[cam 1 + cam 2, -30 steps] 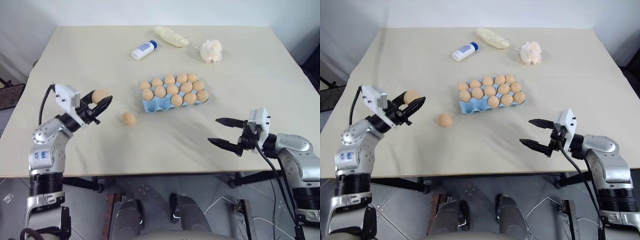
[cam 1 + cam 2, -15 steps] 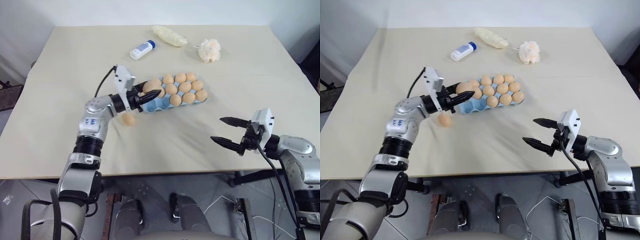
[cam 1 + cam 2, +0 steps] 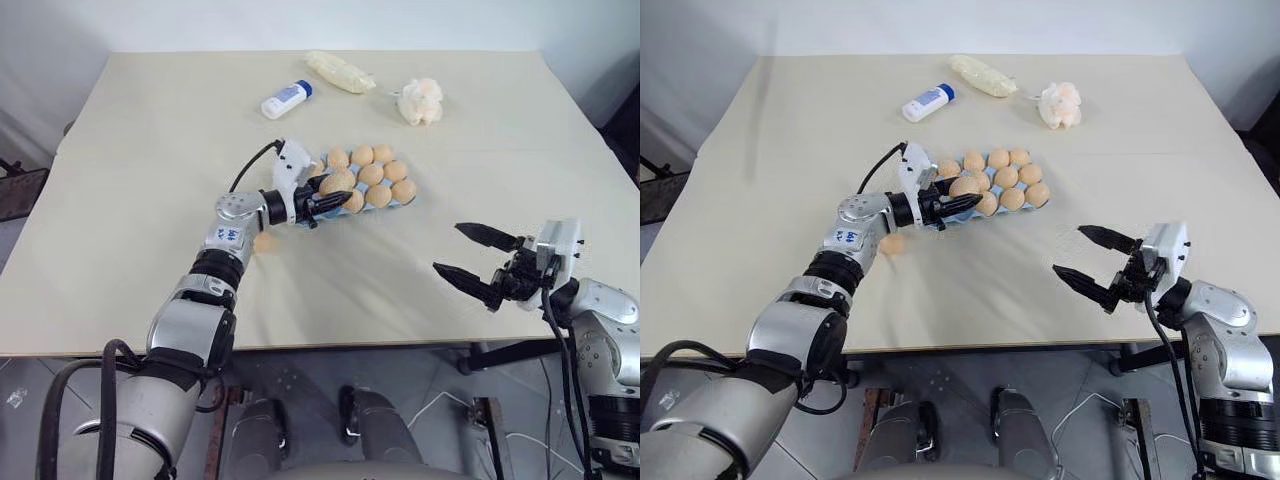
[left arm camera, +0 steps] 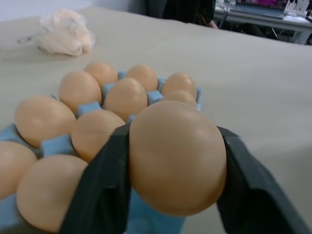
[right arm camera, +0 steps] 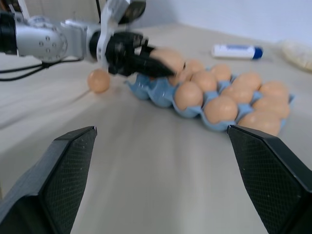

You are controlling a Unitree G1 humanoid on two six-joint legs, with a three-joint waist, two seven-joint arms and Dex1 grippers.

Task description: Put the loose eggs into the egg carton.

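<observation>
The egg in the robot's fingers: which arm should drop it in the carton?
Left. The left gripper already holds that egg right over the egg carton. The right gripper is open and far off to the side.

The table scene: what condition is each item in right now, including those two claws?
Egg carton: flat on the table, most cups filled.
Held egg: clamped between the left gripper's fingers over the carton's near edge.
Loose egg: lying on the table beside the carton.
Left gripper: shut on the held egg.
Right gripper: open, holding nothing.
White bottle: lying on its side, blue cap on.
</observation>
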